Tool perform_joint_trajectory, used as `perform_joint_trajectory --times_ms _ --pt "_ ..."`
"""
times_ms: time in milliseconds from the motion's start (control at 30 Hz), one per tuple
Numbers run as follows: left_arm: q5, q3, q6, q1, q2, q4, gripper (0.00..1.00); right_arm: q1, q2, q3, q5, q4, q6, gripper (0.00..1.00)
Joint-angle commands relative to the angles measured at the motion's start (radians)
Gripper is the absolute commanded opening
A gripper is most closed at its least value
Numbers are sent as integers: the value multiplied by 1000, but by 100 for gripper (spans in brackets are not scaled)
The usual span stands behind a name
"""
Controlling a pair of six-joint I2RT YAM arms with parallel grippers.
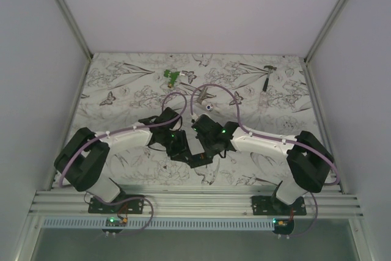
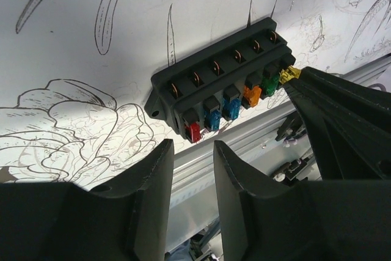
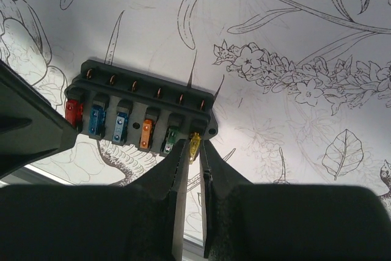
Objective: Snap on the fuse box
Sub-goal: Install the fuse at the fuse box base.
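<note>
The fuse box (image 3: 143, 99) lies flat on the table (image 1: 122, 90), close to its near edge and between the two arms' tips. Its row of fuses faces the aluminium rail (image 1: 195, 203) that runs along that edge. Along that row, seen from the right wrist, sit a red fuse (image 3: 73, 113), two blue ones, an orange, a green, and a yellow fuse (image 3: 195, 143) at the end by the box's mounting ear. The right pincer (image 3: 193, 151) is clenched to a narrow slit, with the yellow fuse caught between its tips. The left pincer (image 2: 191, 154) is released, its fingers apart with nothing between them, and it hangs just short of the box's red-fuse end; whether a finger touches the box there cannot be told. The two pincers crowd the box from the far side and from both ends, while open table shows on the near side. Beyond the box's long back edge the flower-printed table runs open toward the far wall. Well apart from the box, out on that far stretch, lie a green clip piece (image 1: 173, 77), a small grey piece (image 1: 202, 95) and a hammer-like tool (image 1: 267, 76). Pale side walls (image 1: 36, 59) close the table on the left and right.
</note>
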Motion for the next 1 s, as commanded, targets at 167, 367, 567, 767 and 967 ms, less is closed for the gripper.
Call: perform_joint_trajectory --times_ms 167,367,567,767,967 --pt "-3 40 -17 -13 49 -39 33 -5 1 -4 -41 -44 13 16" --pt "-4 51 -20 -21 73 -40 32 -5 36 -28 -42 -45 24 5" --pt "-8 47 -23 -22 68 -40 31 -5 11 -33 -24 -40 23 11" --pt "-12 41 -16 -22 44 -48 31 -5 -71 10 -30 -29 9 21" --pt "-8 23 -17 -25 6 -63 33 -5 -107 12 -26 -39 19 23"
